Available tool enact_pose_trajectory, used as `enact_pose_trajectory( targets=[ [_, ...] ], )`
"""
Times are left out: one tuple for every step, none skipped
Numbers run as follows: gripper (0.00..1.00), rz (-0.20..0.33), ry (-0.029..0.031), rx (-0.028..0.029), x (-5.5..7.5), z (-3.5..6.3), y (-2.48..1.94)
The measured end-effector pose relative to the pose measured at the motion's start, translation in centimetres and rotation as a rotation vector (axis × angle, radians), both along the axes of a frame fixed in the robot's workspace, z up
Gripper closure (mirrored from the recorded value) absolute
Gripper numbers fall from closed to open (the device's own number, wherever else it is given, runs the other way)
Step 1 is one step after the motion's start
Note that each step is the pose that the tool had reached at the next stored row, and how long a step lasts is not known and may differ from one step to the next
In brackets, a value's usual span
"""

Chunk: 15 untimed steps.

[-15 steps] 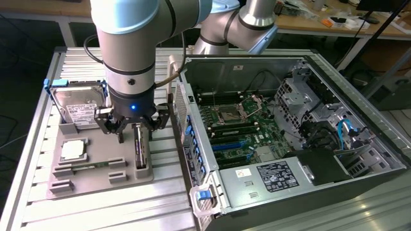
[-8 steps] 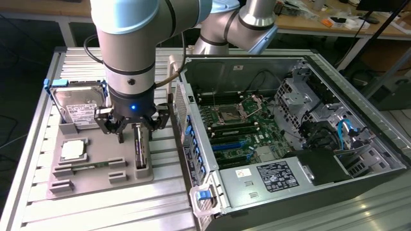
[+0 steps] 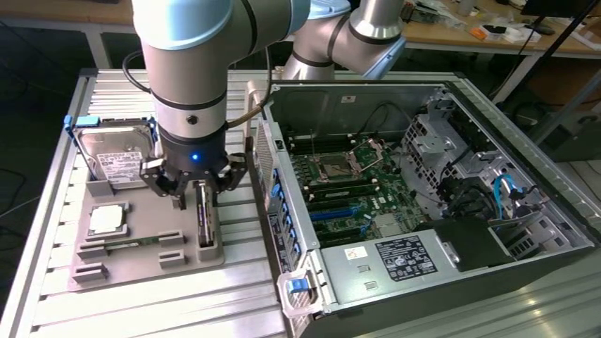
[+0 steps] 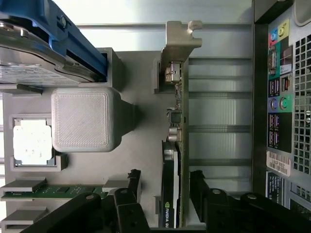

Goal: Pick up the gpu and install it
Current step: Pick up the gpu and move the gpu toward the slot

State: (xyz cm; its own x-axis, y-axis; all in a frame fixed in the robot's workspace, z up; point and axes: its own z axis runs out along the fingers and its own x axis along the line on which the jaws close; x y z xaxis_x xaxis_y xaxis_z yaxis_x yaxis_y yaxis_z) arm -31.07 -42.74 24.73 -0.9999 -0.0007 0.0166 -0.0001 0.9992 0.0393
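Arm over the parts tray, open PC case alongside.

(a) The gpu (image 3: 207, 229) stands on its long edge in a slot of the grey tray (image 3: 141, 271), on the tray side nearest the case (image 3: 451, 91). Its silvery bracket (image 4: 182, 36) is at the hard-drive end. The upright stance prob. leaves both flat faces free for a pinch from above.

(b) The gripper (image 3: 199, 191) hangs straight over the card, w/ one finger (image 4: 133, 182) on each side. Jaws are spread, astride the board but not pinching it. A gap shows on one side; the other finger sits just beside the board. The card rests in its slot, not lifted.

(c) Hard drive (image 3: 117, 158), CPU (image 3: 105, 218) and memory stick (image 3: 131, 244) each sit in their own pocket on the same tray, apart from the fingers, so a clash looks unlikely.

(d) The case lies on its side w/ the motherboard (image 3: 343, 183) facing up, presumably for reach from above. Install not begun.
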Motion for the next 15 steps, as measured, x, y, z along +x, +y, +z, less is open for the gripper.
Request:
enact_pose_trajectory(
  targets=[
    [0.48,0.000,0.0000,0.0000,0.00,0.00,0.00],
    [0.48,0.000,0.0000,0.0000,0.00,0.00,0.00],
    [0.54,0.000,0.0000,0.0000,0.00,0.00,0.00],
    [0.60,0.000,0.0000,0.0000,0.00,0.00,0.00],
    [0.66,0.000,-0.0001,0.0000,0.00,0.00,0.00],
    [0.72,0.000,0.0000,0.0000,0.00,0.00,0.00],
    [0.72,0.000,0.0000,0.0000,0.00,0.00,0.00],
    [0.73,0.000,0.0000,0.0000,0.00,0.00,0.00],
    [0.73,0.000,0.0000,0.0000,0.00,0.00,0.00],
    [0.73,0.000,0.0000,0.0000,0.00,0.00,0.00],
    [0.73,0.000,0.0000,0.0000,0.00,0.00,0.00],
    [0.73,0.000,0.0000,0.0000,0.00,0.00,0.00],
    [0.73,0.000,0.0001,0.0000,0.00,0.00,0.00],
    [0.73,0.000,0.0000,0.0000,0.00,0.00,0.00],
    [0.73,0.000,0.0000,0.0000,0.00,0.00,0.00]
  ],
)
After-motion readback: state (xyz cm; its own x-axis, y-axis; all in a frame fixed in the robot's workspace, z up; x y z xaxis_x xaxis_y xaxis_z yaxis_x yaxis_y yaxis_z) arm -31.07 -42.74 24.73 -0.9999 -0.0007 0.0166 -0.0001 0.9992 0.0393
